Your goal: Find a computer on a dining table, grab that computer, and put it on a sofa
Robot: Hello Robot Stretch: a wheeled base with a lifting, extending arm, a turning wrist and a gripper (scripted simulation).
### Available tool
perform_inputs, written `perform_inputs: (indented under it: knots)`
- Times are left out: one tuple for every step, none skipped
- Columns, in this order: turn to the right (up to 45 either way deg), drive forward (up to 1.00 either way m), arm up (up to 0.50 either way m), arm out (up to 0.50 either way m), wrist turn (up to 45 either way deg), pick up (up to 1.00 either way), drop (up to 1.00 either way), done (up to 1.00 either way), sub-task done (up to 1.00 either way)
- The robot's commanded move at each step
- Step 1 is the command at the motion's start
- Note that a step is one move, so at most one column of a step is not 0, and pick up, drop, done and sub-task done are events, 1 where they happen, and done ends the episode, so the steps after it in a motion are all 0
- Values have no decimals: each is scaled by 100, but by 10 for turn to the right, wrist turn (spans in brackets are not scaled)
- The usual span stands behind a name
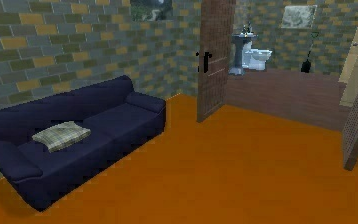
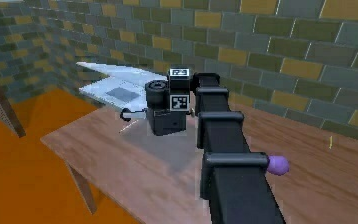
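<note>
A pale grey open computer [image 2: 115,82] hangs at the far end of my gripper [image 2: 135,104], lifted above the wooden dining table [image 2: 107,155] with the brick wall behind it. The gripper holds the computer. The dark arm bar [image 2: 227,150] reaches out over the tabletop, with its two white marker squares [image 2: 179,88] near its end. A dark blue sofa [image 1: 97,120] stands against the brick wall at the forward view's left, and a grey folded thing [image 1: 60,136] lies on its seat.
A small purple thing [image 2: 277,165] is fixed to the side of the arm. Orange floor stretches wide in front of the sofa. A brown door [image 1: 215,55] stands ajar beside a doorway, with a toilet [image 1: 253,56] behind it. Another brown door stands open at the right.
</note>
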Motion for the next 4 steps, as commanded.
perform_inputs:
  knots:
    - [0,0,0,0,-450,0,0,0,0]
    - [0,0,0,0,-450,0,0,0,0]
    - [0,0,0,0,-180,0,0,0,0]
    - [0,0,0,-20,0,0,0,0,0]
